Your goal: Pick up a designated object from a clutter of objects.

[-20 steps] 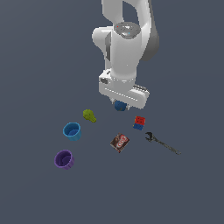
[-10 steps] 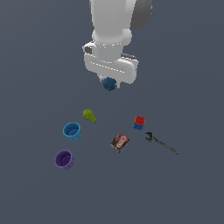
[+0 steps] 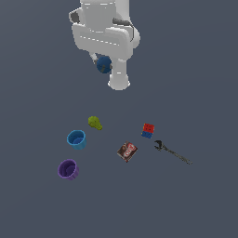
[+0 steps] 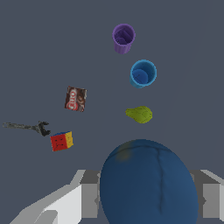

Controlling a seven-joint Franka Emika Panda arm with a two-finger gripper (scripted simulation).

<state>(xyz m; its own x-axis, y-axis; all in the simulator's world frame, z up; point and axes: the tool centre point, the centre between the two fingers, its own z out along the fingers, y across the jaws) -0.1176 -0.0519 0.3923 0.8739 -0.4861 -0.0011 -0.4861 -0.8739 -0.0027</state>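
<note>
The dark blue ball [image 3: 103,64] hangs high above the floor, held in my gripper [image 3: 103,64], which is shut on it. In the wrist view the ball [image 4: 148,183] fills the near part of the picture between the grey fingers [image 4: 85,200]. The rest of the clutter lies far below on the floor: a blue cup [image 3: 76,139], a purple cup [image 3: 68,169], a green lump [image 3: 95,122], a red-and-blue cube [image 3: 148,130], a brown box [image 3: 127,151] and a dark wrench [image 3: 171,152].
The white arm [image 3: 104,32] fills the upper middle of the exterior view. The wrist view shows the same items: purple cup [image 4: 123,38], blue cup [image 4: 142,73], green lump [image 4: 140,114], brown box [image 4: 75,98], cube [image 4: 61,141], wrench [image 4: 28,127].
My gripper has risen steadily with the blue ball in it, well above the clutter. The items on the floor have not moved.
</note>
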